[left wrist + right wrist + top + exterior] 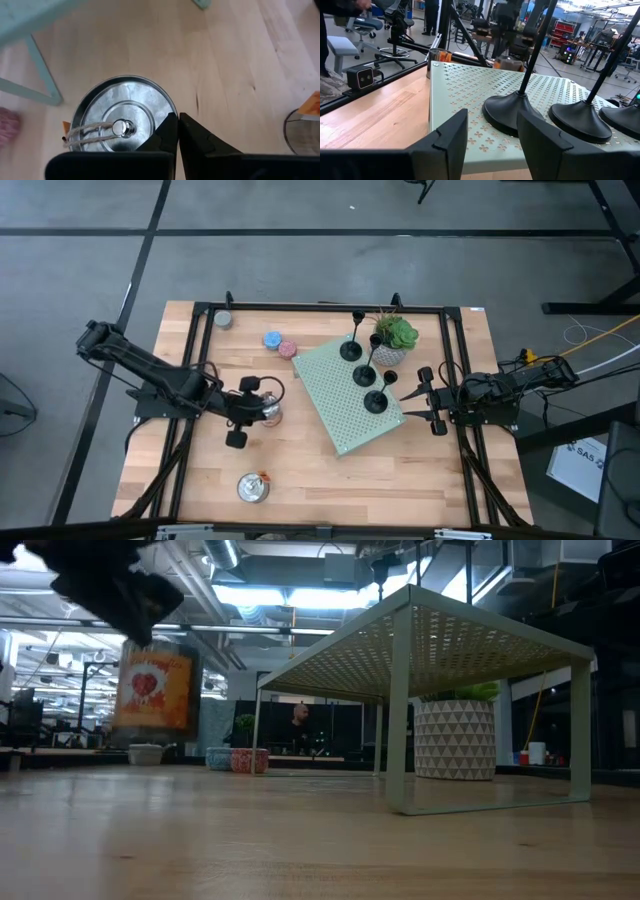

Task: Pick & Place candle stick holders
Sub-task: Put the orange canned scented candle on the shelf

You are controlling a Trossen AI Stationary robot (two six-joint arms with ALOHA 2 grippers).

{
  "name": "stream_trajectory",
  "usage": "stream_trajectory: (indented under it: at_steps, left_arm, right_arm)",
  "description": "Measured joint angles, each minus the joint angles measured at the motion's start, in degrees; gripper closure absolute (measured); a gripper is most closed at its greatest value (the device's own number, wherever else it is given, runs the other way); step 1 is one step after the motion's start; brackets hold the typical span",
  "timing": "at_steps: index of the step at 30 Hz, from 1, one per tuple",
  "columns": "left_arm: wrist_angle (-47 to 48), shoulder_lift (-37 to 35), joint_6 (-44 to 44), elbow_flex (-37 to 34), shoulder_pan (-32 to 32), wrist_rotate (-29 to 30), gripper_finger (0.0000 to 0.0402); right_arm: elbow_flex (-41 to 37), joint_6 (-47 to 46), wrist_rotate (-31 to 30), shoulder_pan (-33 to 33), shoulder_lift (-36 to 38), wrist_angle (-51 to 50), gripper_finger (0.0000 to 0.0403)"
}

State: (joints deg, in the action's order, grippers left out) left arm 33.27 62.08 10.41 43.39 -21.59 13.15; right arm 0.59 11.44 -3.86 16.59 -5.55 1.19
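Observation:
Three matte-black candle stick holders point(351, 350) point(364, 375) point(376, 400) stand by their round bases on the pale green perforated rack point(345, 420). My right gripper point(428, 400) is open and level at the rack's right edge. In the right wrist view its fingers point(492, 130) face the nearest holder base point(512, 112), without touching it. My left gripper point(245, 412) is shut on the rim of a silver tin point(122, 117), raised above the table in the low view point(110, 585).
A potted plant point(393, 340) stands at the rack's far right corner. Blue point(272, 339) and pink point(288, 349) candles lie left of the rack. Other silver tins sit at the far left point(222, 319) and near the front edge point(253, 487). A black frame point(320, 307) borders the table.

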Motion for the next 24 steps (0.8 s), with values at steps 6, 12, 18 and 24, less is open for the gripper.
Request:
stream_trajectory:
  at_steps: [6,12,18,24]
  left_arm:
    - [5.70,0.09,-4.29,6.85,2.50,-0.55,0.0400]
    - [12.76,2.63,-9.94,14.36,5.81,-0.72,0.0400]
    - [16.74,7.99,-18.69,22.45,9.35,-1.16,0.0400]
    - [19.42,12.47,-28.15,32.39,12.54,-3.29,0.0400]
  right_arm:
    - [-0.01,-0.01,0.00,-0.01,0.01,0.01,0.0231]
    - [0.01,-0.02,0.00,0.01,0.01,0.02,0.0231]
    - [0.01,0.00,0.00,0.01,0.00,0.02,0.0231]
    - [-0.01,-0.01,0.00,-0.01,0.00,0.00,0.0231]
